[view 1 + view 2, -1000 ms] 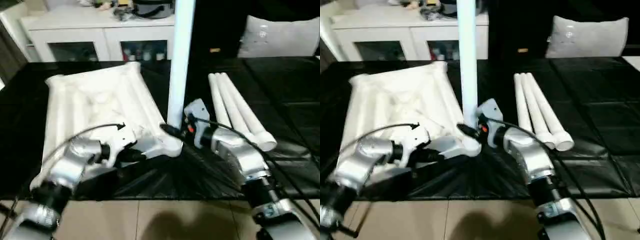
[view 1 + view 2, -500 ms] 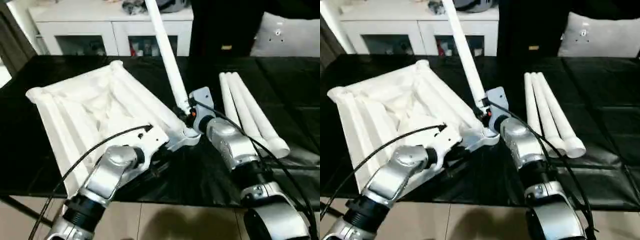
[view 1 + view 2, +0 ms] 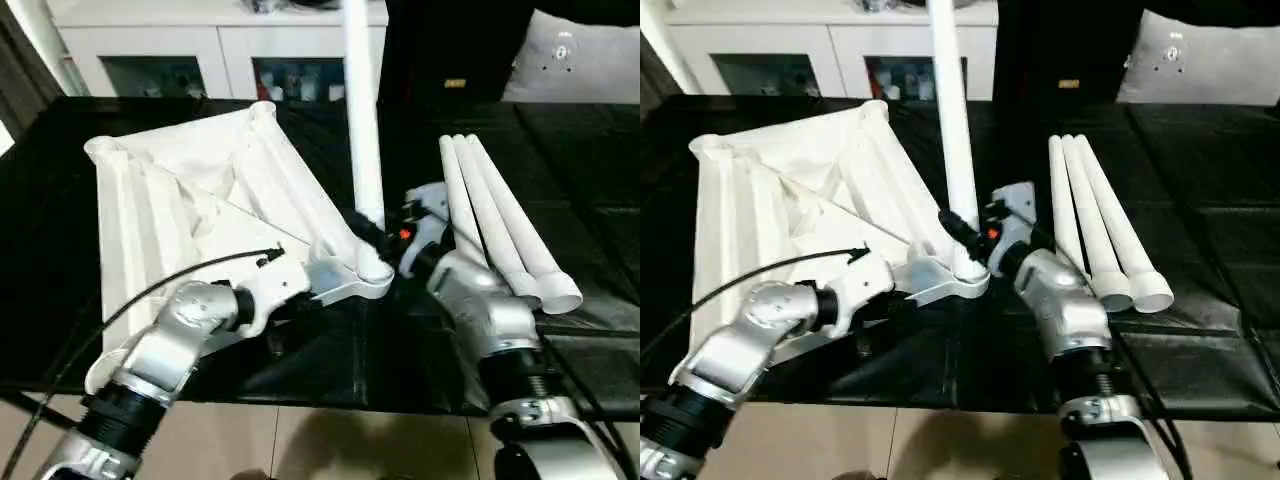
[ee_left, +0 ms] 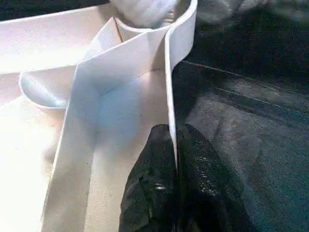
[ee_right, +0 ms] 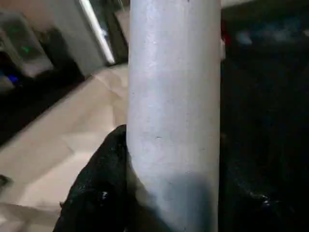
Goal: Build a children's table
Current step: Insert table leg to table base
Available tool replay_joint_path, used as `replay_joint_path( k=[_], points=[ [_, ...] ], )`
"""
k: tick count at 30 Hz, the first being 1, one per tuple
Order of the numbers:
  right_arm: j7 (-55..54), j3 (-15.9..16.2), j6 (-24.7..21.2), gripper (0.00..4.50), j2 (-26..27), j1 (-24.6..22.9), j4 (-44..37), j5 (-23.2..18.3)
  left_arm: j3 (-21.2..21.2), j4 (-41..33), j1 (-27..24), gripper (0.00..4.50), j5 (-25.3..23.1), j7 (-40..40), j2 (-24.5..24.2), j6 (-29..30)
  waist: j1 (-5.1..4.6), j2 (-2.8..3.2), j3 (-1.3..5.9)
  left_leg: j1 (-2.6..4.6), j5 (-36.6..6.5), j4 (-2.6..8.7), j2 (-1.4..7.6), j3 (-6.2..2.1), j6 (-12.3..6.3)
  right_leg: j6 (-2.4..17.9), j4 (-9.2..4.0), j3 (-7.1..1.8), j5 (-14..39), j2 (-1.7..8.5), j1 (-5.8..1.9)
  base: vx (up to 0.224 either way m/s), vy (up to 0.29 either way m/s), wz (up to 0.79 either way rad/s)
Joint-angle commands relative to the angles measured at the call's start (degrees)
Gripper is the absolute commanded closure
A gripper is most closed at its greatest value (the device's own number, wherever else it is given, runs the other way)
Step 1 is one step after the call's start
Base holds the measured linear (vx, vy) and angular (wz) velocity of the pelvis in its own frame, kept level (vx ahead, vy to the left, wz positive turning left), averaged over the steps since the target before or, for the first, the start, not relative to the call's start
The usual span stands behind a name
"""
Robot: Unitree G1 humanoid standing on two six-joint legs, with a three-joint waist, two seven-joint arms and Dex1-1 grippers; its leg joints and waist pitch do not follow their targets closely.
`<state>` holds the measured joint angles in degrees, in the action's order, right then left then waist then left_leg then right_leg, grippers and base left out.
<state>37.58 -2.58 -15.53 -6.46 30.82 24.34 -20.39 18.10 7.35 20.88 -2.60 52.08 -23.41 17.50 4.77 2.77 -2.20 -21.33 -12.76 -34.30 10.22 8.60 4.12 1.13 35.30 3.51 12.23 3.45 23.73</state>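
The white table top [image 3: 200,190] lies underside up on the black surface, ribs showing and its near side raised. My left gripper [image 4: 175,159] is shut on the thin rim wall beside the near corner socket [image 3: 372,268]. One white leg [image 3: 362,120] stands nearly upright in that socket. My right gripper [image 3: 388,240] is shut on the leg low down, one black finger [image 5: 101,193] pressed against the tube [image 5: 174,96]. Three more legs [image 3: 500,220] lie side by side to the right of the top.
A white cabinet with glass doors [image 3: 200,50] stands behind the work surface, and a grey cushion [image 3: 580,60] sits at the back right. The black sheet [image 3: 600,200] ends at a front edge, with tiled floor [image 3: 350,440] below it.
Half a second ago the held leg leaned to the left; now it stands close to upright in the corner socket. The table top has shifted with it. Both grips are unchanged.
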Motion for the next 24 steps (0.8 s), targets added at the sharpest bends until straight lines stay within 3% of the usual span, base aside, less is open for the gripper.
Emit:
replay_joint_path(
  k=[1, 4, 9, 12, 13, 14, 15, 17, 24],
  points=[
    [3.4, -0.2, -1.0, 2.64, -1.0, -0.7, -3.1, -2.2, -1.3, -2.0, 0.3, 4.23, 3.2, 3.9, -1.1, 1.0, 0.0, -0.09, 4.05, 0.31, 8.1, 2.69, 2.28, -0.28, -8.78, 15.7, -1.47, -2.55, -17.9, 4.21, -4.14, 0.0, 0.0, 0.0],
    [4.9, 0.1, -1.2, 2.64, -1.9, -1.2, -4.1, -2.4, -2.1, -2.8, 0.2, 3.84, 5.3, 5.6, -1.6, 0.6, 0.24, -0.08, 3.97, 0.41, 6.4, 2.77, 2.51, -0.2, -8.63, 16.0, -1.7, -2.62, -14.1, 4.34, -4.09, 0.0, 0.0, 0.0],
    [7.2, 1.0, -4.4, 2.64, -2.3, -2.0, -7.0, -3.9, -8.0, -2.1, 5.2, 3.82, 11.0, 3.0, 1.7, 3.0, 0.38, -0.14, 3.48, 0.39, 1.6, 3.18, 2.61, -0.07, -5.8, 16.1, -2.41, -2.64, -6.7, 4.48, -4.26, 0.0, 0.0, 0.0],
    [7.4, 2.7, -3.7, 2.64, -2.6, -2.4, -7.2, -2.2, -11.5, 0.5, 9.8, 3.81, 11.2, -3.1, 4.8, 4.7, 0.21, -0.4, 2.94, 0.43, -2.8, 3.65, 2.51, -0.02, -3.47, 14.5, -3.22, -2.66, 0.0, 4.5, -4.35, 0.0, 0.0, 0.0],
    [7.5, 3.2, -3.7, 2.64, -2.4, -2.6, -7.6, -2.4, -14.3, 3.2, 14.0, 3.81, 11.0, -9.6, 7.4, 6.7, 0.24, -0.46, 2.9, 0.53, -3.9, 3.71, 2.5, -0.02, -2.94, 14.1, -3.47, -2.64, 2.0, 4.55, -4.36, -0.059, -0.008, 0.01],
    [7.5, 3.3, -3.8, 2.64, -2.3, -2.6, -7.7, -2.4, -14.8, 3.7, 14.8, 3.8, 10.9, -10.8, 7.9, 7.1, 0.21, -0.52, 2.76, 0.67, -5.4, 3.65, 2.27, 0.13, -2.03, 12.7, -3.93, -2.72, 6.2, 4.49, -4.37, 0.0, 0.0, 0.0],
    [6.7, 4.0, -1.8, 2.64, -2.0, -2.7, -7.6, -1.0, -16.8, 6.3, 18.6, 3.8, 10.4, -16.8, 9.6, 9.1, 0.53, -0.61, 3.12, 0.69, -4.1, 3.58, 2.35, 0.01, -1.85, 12.2, -3.85, -2.8, 6.0, 4.67, -4.56, 0.0, 0.0, 0.0],
    [6.9, 4.7, -1.4, 2.64, -1.9, -2.7, -7.5, -0.1, -16.7, 7.6, 21.1, 3.8, 9.7, -19.4, 11.2, 9.0, 0.57, -0.81, 3.34, 0.15, -0.9, 3.4, 2.19, -0.18, -2.22, 12.0, -3.47, -2.65, 2.0, 4.46, -4.79, 0.0, 0.0, 0.0],
    [8.2, 6.8, -0.7, 2.64, -2.8, -3.6, -8.5, 1.4, -14.3, 5.2, 22.0, 3.8, 10.4, -18.4, 15.2, 8.7, 0.8, -0.89, 3.75, -0.15, 3.7, 2.75, 2.22, -0.25, -5.64, 14.3, -2.52, -2.44, -8.0, 4.4, -4.78, 0.0, 0.0, 0.0]
  ],
)
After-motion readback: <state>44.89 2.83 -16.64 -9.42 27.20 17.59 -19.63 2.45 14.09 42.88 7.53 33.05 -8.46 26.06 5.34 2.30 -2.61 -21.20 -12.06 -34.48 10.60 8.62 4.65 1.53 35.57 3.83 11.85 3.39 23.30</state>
